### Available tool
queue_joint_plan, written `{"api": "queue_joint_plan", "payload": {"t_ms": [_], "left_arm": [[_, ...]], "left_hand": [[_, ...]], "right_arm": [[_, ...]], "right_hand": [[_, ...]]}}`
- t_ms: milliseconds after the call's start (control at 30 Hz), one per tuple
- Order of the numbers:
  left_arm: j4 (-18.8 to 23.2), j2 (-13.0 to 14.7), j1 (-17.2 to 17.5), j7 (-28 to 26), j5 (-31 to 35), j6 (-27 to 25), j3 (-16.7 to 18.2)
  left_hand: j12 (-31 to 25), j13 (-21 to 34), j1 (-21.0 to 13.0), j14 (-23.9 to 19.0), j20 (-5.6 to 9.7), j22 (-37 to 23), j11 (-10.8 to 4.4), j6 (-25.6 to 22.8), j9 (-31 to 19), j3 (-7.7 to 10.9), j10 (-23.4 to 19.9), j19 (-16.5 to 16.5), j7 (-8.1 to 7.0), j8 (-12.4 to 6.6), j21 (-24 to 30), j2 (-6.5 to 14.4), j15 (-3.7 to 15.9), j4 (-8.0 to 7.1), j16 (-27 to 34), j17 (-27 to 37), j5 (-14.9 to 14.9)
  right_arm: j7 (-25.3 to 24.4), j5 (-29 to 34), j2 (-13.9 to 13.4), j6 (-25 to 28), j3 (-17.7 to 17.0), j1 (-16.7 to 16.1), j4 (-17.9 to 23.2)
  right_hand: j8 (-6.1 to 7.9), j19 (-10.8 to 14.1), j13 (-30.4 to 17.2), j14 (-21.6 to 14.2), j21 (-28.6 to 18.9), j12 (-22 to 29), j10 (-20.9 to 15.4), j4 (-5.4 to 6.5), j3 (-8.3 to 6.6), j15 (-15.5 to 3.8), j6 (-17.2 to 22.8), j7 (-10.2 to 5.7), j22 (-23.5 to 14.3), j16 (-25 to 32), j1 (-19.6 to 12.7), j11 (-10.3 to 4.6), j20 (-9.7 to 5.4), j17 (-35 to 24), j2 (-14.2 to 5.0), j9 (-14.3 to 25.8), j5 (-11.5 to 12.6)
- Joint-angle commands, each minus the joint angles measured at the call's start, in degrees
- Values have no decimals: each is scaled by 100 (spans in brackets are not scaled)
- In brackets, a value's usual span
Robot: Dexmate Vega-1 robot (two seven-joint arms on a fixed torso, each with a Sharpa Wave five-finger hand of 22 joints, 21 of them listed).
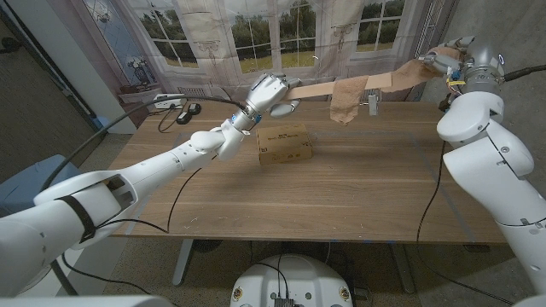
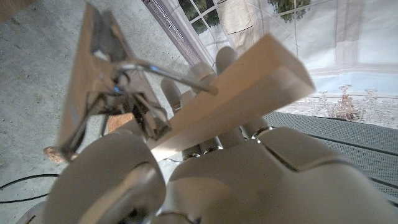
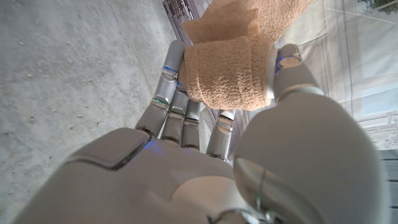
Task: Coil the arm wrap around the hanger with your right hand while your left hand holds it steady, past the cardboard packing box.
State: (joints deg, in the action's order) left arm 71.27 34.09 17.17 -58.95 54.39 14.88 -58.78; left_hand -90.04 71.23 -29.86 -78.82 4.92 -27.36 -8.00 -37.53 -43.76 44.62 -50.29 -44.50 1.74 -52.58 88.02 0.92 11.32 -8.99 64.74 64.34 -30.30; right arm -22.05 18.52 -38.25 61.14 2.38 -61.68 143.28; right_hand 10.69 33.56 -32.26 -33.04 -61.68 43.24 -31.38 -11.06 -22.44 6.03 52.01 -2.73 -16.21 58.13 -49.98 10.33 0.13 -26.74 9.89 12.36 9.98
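We are mid-coil. Our left hand (image 1: pixel 266 92), upper centre of the head view, grips the wooden hanger (image 1: pixel 311 86) by one end and holds it level above the worktop (image 1: pixel 358 188), past the cardboard packing box (image 1: pixel 284 142). Our right hand (image 1: pixel 444 60), upper right, pinches the roll of the tan arm wrap (image 1: pixel 388 81), which stretches back to a loose turn draped on the hanger. Next, we judge, the right hand must carry the roll around the bar again, keeping tension while the left stays steady. How many turns are laid is hard to tell; the hanger's far end is in view, in front of the wrap.
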Motion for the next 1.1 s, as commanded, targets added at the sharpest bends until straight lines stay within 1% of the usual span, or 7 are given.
{"api": "queue_joint_plan", "payload": {"t_ms": [33, 300, 600, 733, 833, 1000, 1100], "left_arm": [[-173, -135, 59, 220, -463, 345, 247], [-417, -303, 0, 337, -633, 429, 304], [-569, -422, -74, 524, -679, 324, 296], [-648, -470, -132, 540, -623, 280, 247], [-658, -485, -186, 536, -440, 107, 175], [-593, -486, -235, 738, -291, -161, 86], [-586, -498, -259, 835, -249, -269, 41]], "left_hand": [[-21, 6, 35, -17, 334, -10, -88, 14, -17, 40, 58, -6, 51, -45, 29, 25, -9, -15, 3, -10, -40], [-21, 6, 39, -51, 335, -34, -85, 4, -5, 38, 56, -14, 48, -64, 47, 30, -10, -15, 43, 29, -38], [-23, 5, 39, -34, 335, -36, -86, -4, 13, 39, 52, -17, 54, -72, 50, 39, 3, -13, 48, 46, -36], [-23, 6, 39, -29, 336, -41, -95, 7, 25, 38, 52, -18, 43, -71, 54, 41, 4, -11, 52, 55, -34], [-23, 6, 39, -26, 334, -23, -83, 4, 29, 37, 56, -25, 41, -80, 43, 44, 4, -10, 55, 61, -32], [-24, 6, 40, -29, 334, -37, -86, 14, 32, 33, 54, -11, 44, -89, 49, 41, -1, -8, 54, 59, -30], [-23, 6, 40, -15, 340, -28, -85, 20, 21, 32, 64, -13, 44, -102, 45, 43, 0, -7, 43, 50, -30]], "right_arm": [[-212, -1224, -73, 29, -531, -472, 10], [-385, -1710, -97, -95, -783, -892, 72], [-591, -2184, 18, -553, -1056, -1391, 96], [-667, -2378, 122, -1078, -1188, -1663, 31], [-733, -2489, 174, -1477, -1255, -1845, -3], [-791, -2696, 291, -2275, -1366, -2140, -130], [-835, -2774, 288, -2536, -1379, -2259, -167]], "right_hand": [[17, -341, 0, -2553, -49, 12, -2865, 259, -327, -1849, 579, 639, 7, 452, -1934, -1246, -290, -4355, -1984, 30, 23], [22, -375, 7, -2550, -95, 8, -2870, 256, -334, -1850, 582, 649, 38, 461, -1939, -1220, -275, -4354, -1985, 31, 26], [26, -387, 26, -2543, -149, -1, -2882, 253, -341, -1850, 587, 681, 73, 467, -1944, -1203, -264, -4352, -1985, 31, 29], [26, -395, 20, -2542, -173, -1, -2874, 253, -344, -1849, 587, 687, 89, 470, -1946, -1197, -259, -4350, -1986, 32, 31], [25, -410, 44, -2539, -184, -12, -2884, 255, -346, -1848, 583, 687, 101, 469, -1945, -1192, -260, -4347, -1987, 32, 31], [25, -428, 79, -2521, -217, -33, -2888, 263, -352, -1844, 581, 691, 129, 457, -1938, -1177, -261, -4338, -1992, 31, 34], [22, -440, 114, -2508, -233, -60, -2874, 272, -355, -1842, 571, 687, 144, 445, -1929, -1178, -263, -4329, -1996, 31, 35]]}}
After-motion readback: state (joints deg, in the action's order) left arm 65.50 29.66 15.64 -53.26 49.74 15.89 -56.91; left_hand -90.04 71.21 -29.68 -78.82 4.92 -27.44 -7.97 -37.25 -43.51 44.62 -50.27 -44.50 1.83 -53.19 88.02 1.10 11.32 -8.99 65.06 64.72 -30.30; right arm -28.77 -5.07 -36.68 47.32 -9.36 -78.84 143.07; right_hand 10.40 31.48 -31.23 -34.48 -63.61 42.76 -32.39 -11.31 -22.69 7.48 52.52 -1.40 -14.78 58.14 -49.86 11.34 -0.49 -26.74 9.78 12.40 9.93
